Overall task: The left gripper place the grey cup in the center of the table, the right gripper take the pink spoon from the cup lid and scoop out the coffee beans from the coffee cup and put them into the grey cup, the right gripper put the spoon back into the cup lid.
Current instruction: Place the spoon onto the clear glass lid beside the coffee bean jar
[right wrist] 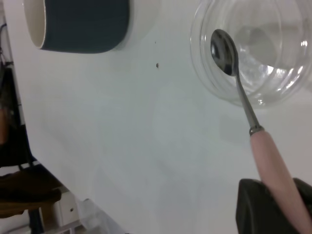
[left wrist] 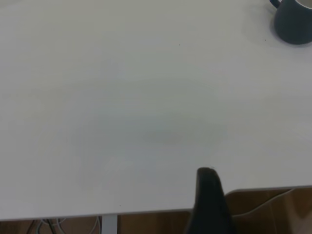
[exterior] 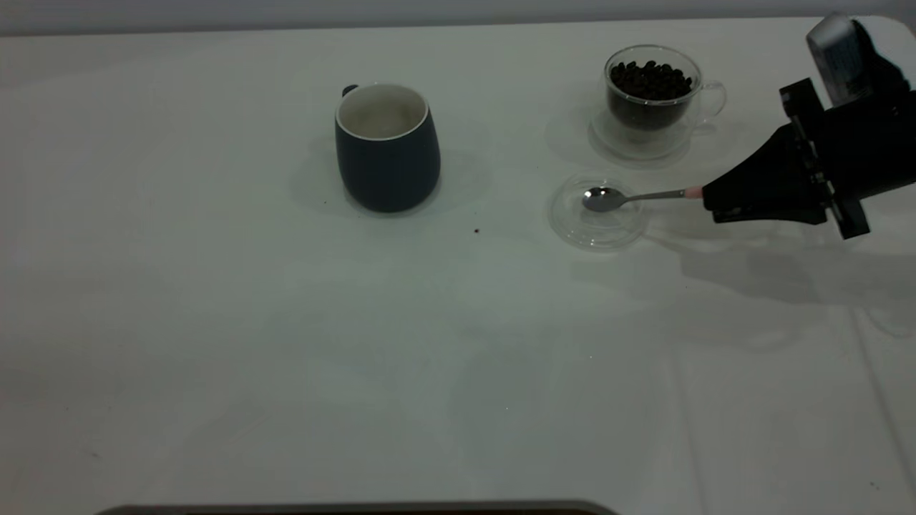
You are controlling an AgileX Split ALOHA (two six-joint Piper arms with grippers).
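Note:
The dark grey cup (exterior: pixel 387 146) stands upright near the table's middle, its pale inside looking empty; it also shows in the right wrist view (right wrist: pixel 80 24) and the left wrist view (left wrist: pixel 294 22). The glass coffee cup (exterior: pixel 651 89) full of beans stands at the back right. The clear cup lid (exterior: pixel 597 218) lies in front of it. My right gripper (exterior: pixel 712 200) is shut on the pink handle of the spoon (right wrist: pixel 273 161). The spoon's empty metal bowl (exterior: pixel 603 198) is over the lid (right wrist: pixel 273 83). My left gripper (left wrist: pixel 208 195) is at the table's edge, far from the grey cup.
One stray coffee bean (exterior: pixel 476 230) lies on the white table between the grey cup and the lid; it also shows in the right wrist view (right wrist: pixel 157 65). The coffee cup sits on a clear glass saucer (exterior: pixel 608 139).

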